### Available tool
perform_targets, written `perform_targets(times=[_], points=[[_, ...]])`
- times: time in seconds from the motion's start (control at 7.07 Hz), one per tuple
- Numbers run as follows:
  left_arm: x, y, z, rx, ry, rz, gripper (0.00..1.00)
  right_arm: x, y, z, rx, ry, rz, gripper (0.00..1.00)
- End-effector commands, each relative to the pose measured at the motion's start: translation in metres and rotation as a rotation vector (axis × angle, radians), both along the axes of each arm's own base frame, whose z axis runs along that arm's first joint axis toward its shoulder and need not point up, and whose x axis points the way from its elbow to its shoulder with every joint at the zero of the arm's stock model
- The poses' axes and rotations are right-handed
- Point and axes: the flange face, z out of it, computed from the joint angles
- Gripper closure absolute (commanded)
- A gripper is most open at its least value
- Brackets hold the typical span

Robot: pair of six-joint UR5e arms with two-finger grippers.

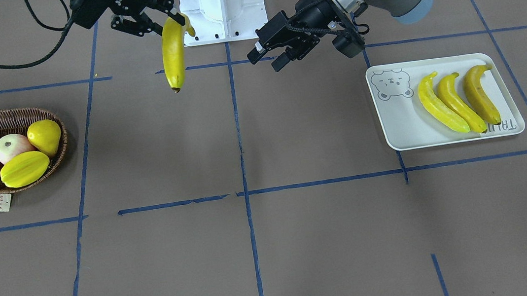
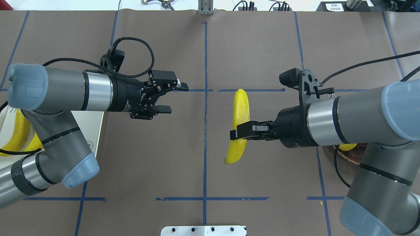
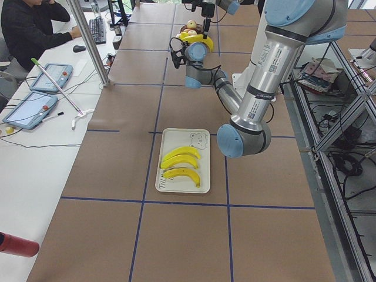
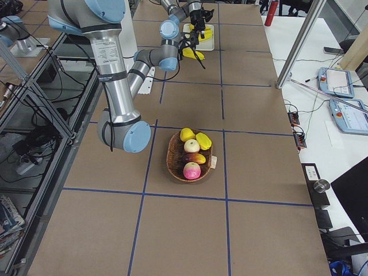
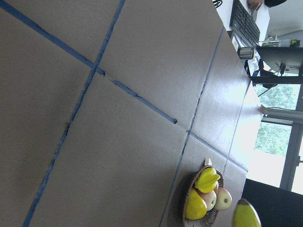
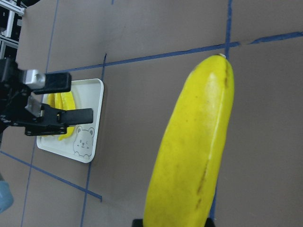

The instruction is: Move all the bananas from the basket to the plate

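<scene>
Right gripper (image 2: 238, 134) is found closed on a banana (image 2: 240, 111), gripped toward its stem end and held above the table's middle, clear of the surface. Its long axis is set crosswise to the line joining the two grippers. Left gripper (image 2: 175, 98) is found empty with jaws spread, facing the fruit across the blue centre line, near but apart. The plate (image 1: 399, 122), carrying three bananas (image 1: 456, 101), lies on the left arm's side. The basket (image 1: 2, 118) is seen to hold other fruit only. A hand-over is judged the coming move, the free far length being offered.
</scene>
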Motion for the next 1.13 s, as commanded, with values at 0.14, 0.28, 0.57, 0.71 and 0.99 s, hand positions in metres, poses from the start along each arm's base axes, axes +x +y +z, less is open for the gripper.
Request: perform_targets(times=[0.14,0.28,0.57,0.71,0.99], points=[[0.011,0.012,-0.022,0.005,0.076,0.031,0.01,-0.036,0.025,-0.025,0.022,-0.046,0.005,0.99],[0.020,0.025,-0.028,0.018,0.095,0.061,0.01,-0.037,0.026,-0.025,0.025,-0.046,0.003,0.99],[0.035,0.041,-0.033,0.024,0.103,0.097,0.01,-0.037,0.026,-0.028,0.028,-0.051,0.002,0.99],[0.043,0.051,-0.033,0.024,0.106,0.120,0.01,-0.037,0.027,-0.029,0.028,-0.053,0.000,0.99],[0.055,0.065,-0.038,0.018,0.119,0.114,0.06,-0.036,0.026,-0.029,0.030,-0.053,0.000,0.99]])
